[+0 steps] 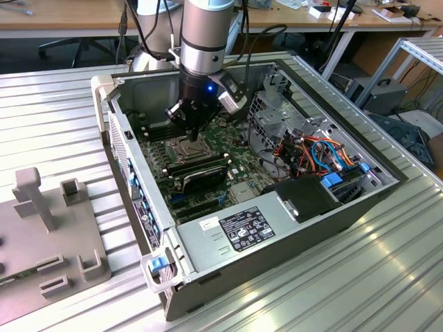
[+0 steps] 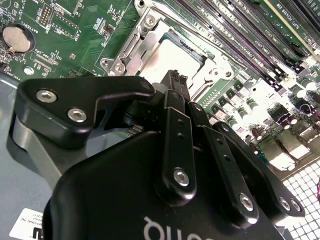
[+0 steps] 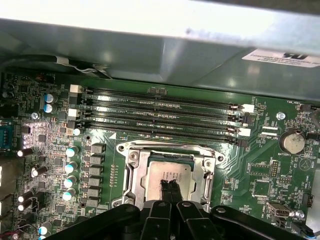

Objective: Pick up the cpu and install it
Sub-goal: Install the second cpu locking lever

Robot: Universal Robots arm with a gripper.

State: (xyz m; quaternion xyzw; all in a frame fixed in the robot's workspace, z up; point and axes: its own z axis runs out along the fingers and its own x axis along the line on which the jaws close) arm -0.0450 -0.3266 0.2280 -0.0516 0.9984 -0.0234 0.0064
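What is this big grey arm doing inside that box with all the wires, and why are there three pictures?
The box is an opened computer case lying on a metal table. The robot arm reaches down into it. One camera watches from outside; two more ride on the arm's wrist, looking down past its black gripper. The green sheet is the motherboard. In its metal socket frame sits the cpu, a small silvery square chip. The gripper's fingertips, close together, are right over the chip; whether they touch it, I cannot tell.

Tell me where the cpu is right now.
The cpu lies inside the socket's metal frame on the green motherboard, beside the memory slots, directly under the gripper in both wrist views.
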